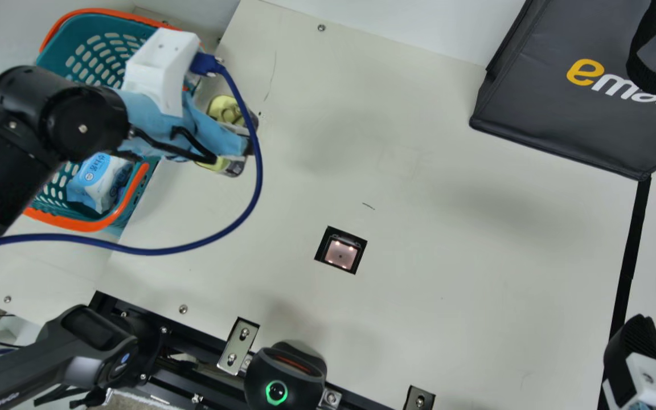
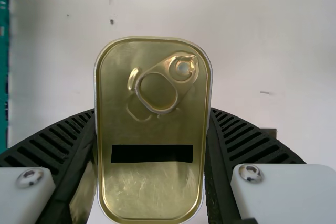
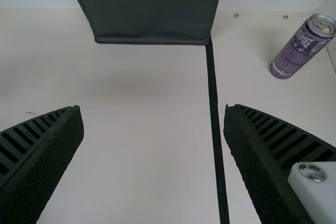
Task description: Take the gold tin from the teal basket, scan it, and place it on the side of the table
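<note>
My left gripper [image 1: 248, 146] hangs over the table just beside the teal basket [image 1: 91, 48] in the main view, partly hidden by its blue-covered wrist. In the left wrist view, my left gripper [image 2: 152, 111] is shut on the gold tin [image 2: 152, 129], one finger at each long side; a ring pull and a black strip show on its lid. The gold tin [image 1: 226, 108] shows partly past the wrist in the main view. At the right edge stands my right gripper [image 1: 639, 348]; in the right wrist view my right gripper [image 3: 153, 107] is open, with nothing between its fingers.
A square scanner window [image 1: 340, 254] is set into the table. A black device with a green ring [image 1: 285, 378] and part of my left arm stand at the near edge. Far right is a dark bag [image 1: 556, 108]. Beyond the black tape [image 3: 213, 93] stands a purple can [image 3: 298, 51].
</note>
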Available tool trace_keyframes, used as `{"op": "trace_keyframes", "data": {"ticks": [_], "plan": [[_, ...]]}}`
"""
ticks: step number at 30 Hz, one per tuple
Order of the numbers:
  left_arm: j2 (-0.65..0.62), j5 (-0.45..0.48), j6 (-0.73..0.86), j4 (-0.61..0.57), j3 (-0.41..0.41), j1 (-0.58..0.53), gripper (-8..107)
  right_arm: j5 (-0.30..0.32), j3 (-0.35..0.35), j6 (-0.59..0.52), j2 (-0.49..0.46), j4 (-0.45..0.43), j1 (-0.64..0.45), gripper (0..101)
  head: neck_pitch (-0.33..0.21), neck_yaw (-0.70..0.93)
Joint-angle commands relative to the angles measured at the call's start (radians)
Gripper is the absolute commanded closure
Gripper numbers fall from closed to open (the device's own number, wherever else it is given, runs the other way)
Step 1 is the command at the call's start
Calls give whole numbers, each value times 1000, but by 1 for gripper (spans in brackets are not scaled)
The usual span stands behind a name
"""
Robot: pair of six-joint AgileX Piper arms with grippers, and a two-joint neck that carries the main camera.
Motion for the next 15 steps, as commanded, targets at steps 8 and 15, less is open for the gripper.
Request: {"op": "trace_keyframes", "data": {"ticks": [8, 15], "plan": [[-4, 11, -159, 46, 9, -210, 107, 0, 0, 0, 0, 0, 0, 6, -29, 2], [8, 17, -281, 90, 4, -347, 107, 0, 0, 0, 0, 0, 0, 6, -29, 2]]}}
